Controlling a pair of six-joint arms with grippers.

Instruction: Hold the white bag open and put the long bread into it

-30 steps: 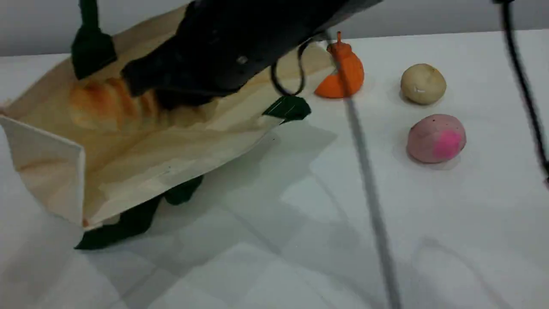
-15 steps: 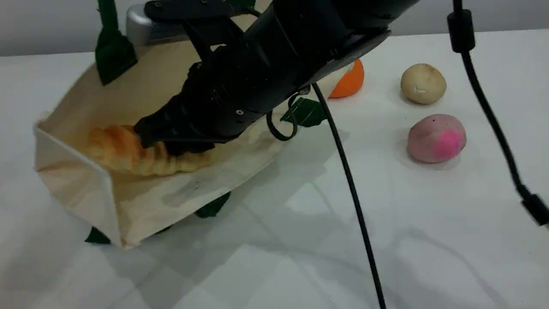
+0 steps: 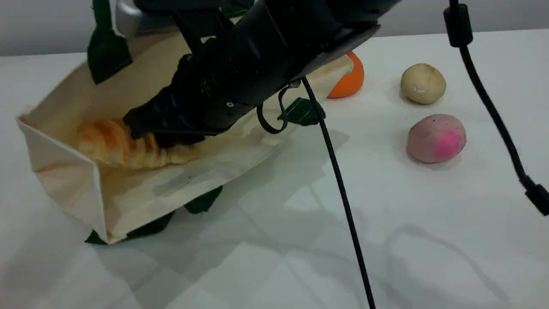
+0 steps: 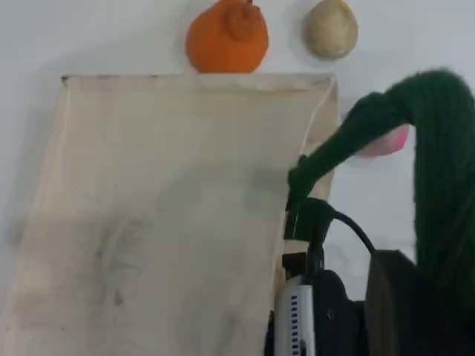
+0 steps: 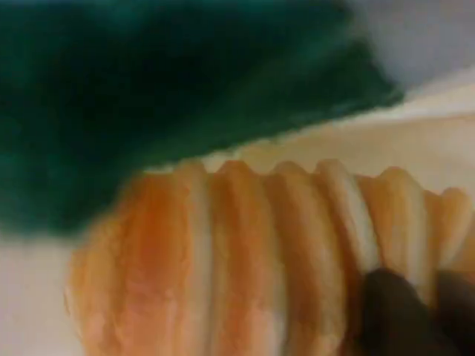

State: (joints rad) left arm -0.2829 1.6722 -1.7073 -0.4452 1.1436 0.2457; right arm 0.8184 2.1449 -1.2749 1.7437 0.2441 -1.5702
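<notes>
Bread placement: long bread (image 3: 107,146) lies inside white bag (image 3: 141,193) at frame left, long axis roughly left-right. Right gripper (image 3: 150,135) is over its right half, clamped on it. Left gripper (image 4: 349,319) is closed on upper green handle (image 3: 107,51) — bag mouth faces the front.

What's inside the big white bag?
The bread is inside the bag. The right arm reaches in, its jaws on the bread, and covers one end of it and much of the bag's inside, so anything else there is hidden.
</notes>
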